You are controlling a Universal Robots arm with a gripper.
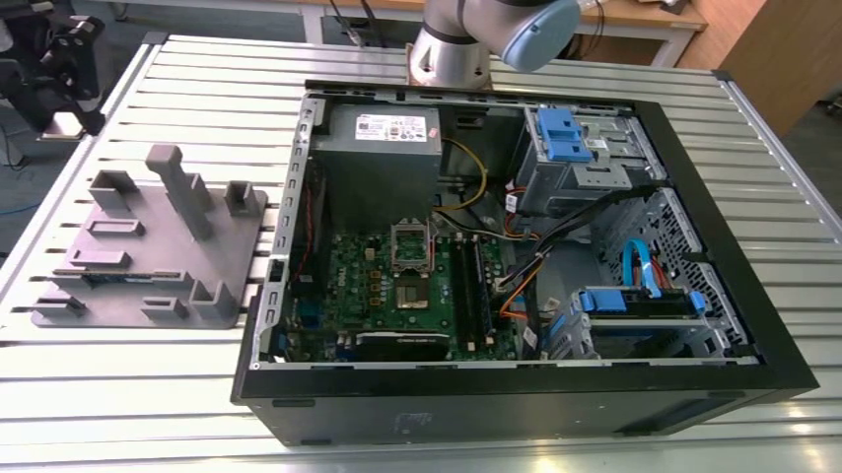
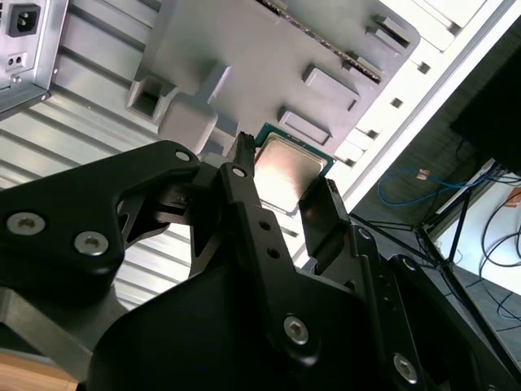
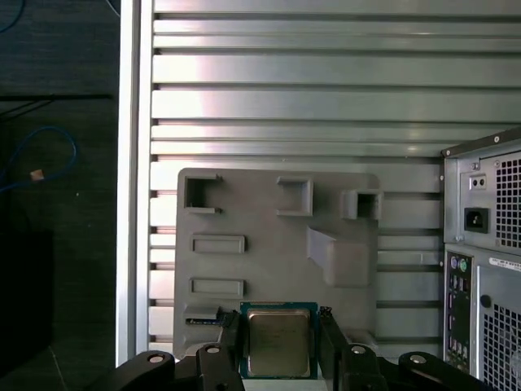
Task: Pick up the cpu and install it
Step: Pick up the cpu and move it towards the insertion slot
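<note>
Exterior view: the open black desktop computer case (image 1: pixel 526 409) lies on its side on the ribbed aluminium table (image 1: pixel 132 394), which turns the green motherboard (image 1: pixel 375 296) upward for access from above. The rectangular metal-framed socket (image 1: pixel 412 246) near the board's middle appears to stand open; I cannot make out its contents. The grey moulded plastic fixture (image 1: pixel 158 258) sits flat on the table just beside the case, on the exterior view's left, its pockets made to present parts one by one. My arm's grey base (image 1: pixel 455 49) stands at the far side of the case. Second wrist view: my gripper (image 2: pixel 283 181) is narrowed to the width of the cpu (image 2: pixel 289 171), a small thin square chip with a pale silver-grey metal top and a green rim. The black fingers (image 2: pixel 244 212) bear on two opposite edges, so the lid and underside go untouched. The chip lies level between the tips. First wrist view: the cpu (image 3: pixel 279 342) sits centred between the two fingers (image 3: pixel 232 346), each one flush against a green edge, with no gap that I can see. The fixture (image 3: pixel 269 261) and table slats lie well beyond it, and the chip looks large against the fixture's pockets. My judgement: it is gripped and raised clear of the fixture, not seated in it. The case's rear panel (image 3: pixel 488 244) lies beside the fixture.
</note>
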